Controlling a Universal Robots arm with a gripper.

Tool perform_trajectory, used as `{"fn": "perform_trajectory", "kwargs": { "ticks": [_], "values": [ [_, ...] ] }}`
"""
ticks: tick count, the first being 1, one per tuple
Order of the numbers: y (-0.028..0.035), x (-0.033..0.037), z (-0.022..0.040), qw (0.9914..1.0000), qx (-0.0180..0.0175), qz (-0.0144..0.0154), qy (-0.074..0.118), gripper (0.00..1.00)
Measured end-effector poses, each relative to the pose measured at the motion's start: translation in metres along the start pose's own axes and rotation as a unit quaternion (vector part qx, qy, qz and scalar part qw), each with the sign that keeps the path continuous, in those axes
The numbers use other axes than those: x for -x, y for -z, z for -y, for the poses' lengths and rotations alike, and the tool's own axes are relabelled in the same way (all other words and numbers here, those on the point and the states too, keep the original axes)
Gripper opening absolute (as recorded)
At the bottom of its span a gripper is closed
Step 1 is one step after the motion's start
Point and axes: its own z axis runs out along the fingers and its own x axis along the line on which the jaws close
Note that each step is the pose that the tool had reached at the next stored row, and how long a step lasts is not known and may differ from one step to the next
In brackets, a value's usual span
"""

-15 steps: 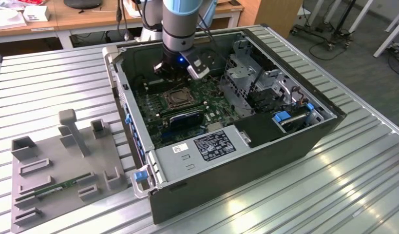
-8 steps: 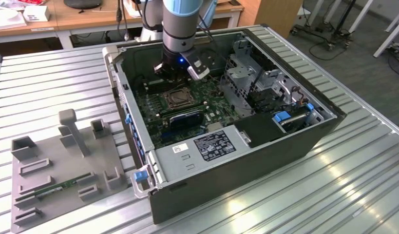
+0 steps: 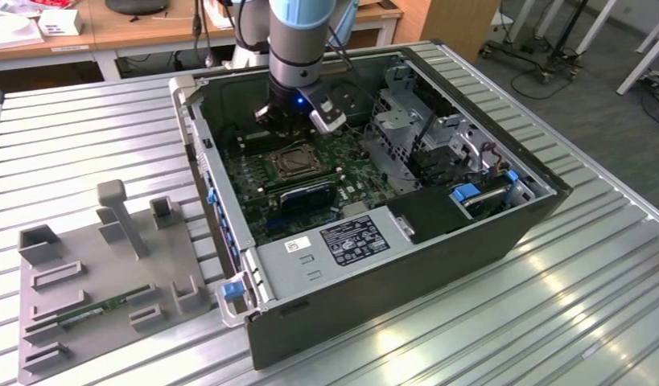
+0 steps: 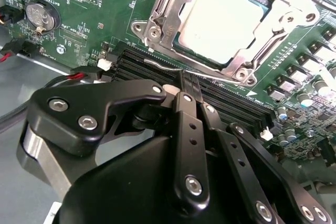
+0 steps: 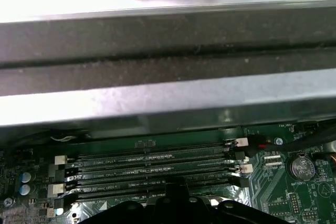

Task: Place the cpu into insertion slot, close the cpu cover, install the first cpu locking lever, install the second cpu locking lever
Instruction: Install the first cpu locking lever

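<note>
Second wrist view: my gripper [image 4: 190, 80] points down at the board. The fingers [image 4: 184, 95] are pressed together, with only a dark seam between them. Their tips stand at the lever [image 4: 157, 64], a thin wire rod. I cannot tell whether they bear on it or hang just above it.

The lever's long axis runs along the socket edge nearest me, crosswise to my fingers and parallel to the slots [image 4: 236, 106] beneath them. Just beyond the lever lies the cpu [image 4: 220, 22], seated flat in the socket with its pale face up. The cover [image 4: 231, 66] lies down around it, and its cut-out frames the chip. I judge from this that placing and closing are done and the lever work is in hand.

Above the socket the room is open. A round battery [image 4: 41, 15] sits well apart to one side.

First wrist view: the slots lie between me and the wall [image 5: 157, 108] of the case. That wall rises close behind them, so there is little room on that side.

Exterior view: my arm [image 3: 297, 48] reaches down into the open case [image 3: 415, 273], which rests on a ribbed table [image 3: 586, 322]. The gripper hangs just beside the socket, on its side towards the far wall. A grey fixture [image 3: 82, 281] stands on the exterior view's left, well apart from the case.
</note>
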Motion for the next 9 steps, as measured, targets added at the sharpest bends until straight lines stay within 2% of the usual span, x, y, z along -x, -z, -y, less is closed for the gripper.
{"fn": "perform_trajectory", "kwargs": {
  "ticks": [9],
  "values": [
    [-0.0041,0.0002,0.0011,1.00000,-0.0008,0.0001,0.000,0.11]
  ]
}}
